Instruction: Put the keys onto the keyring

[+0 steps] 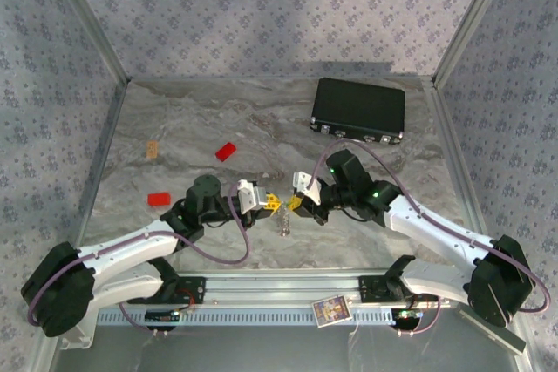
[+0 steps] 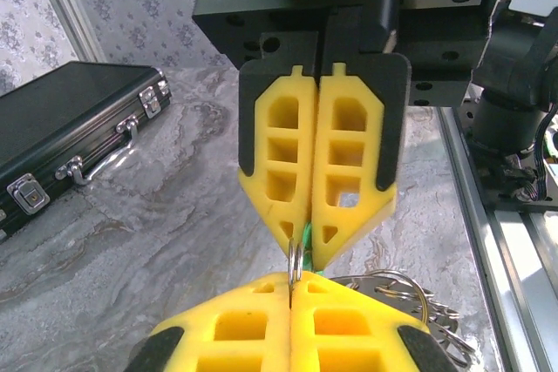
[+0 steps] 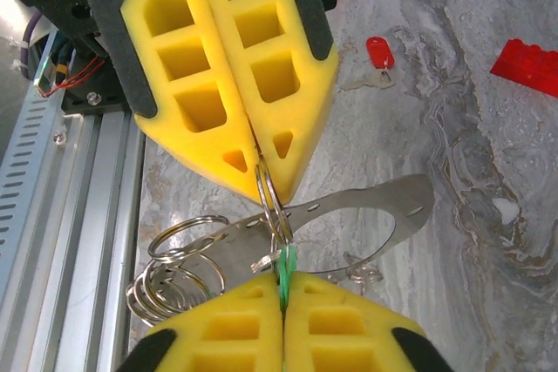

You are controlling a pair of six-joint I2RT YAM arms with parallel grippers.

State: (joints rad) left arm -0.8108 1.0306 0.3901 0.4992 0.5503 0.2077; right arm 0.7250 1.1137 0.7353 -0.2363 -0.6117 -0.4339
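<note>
Green key (image 3: 285,266) in right gripper (image 3: 283,292) meets keyring (image 3: 273,202) in left gripper (image 3: 263,173).

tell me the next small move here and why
Probably ease the right gripper in so its green-headed metal key slides onto the thin silvery metal keyring pinched in the left gripper: both grippers are shut, and key and ring meet between their tips.

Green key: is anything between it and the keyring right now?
Nothing visible. The green key, pinched in the right jaws, is right at the keyring held by the left jaws. The spare rings dangle below the grippers.
</note>
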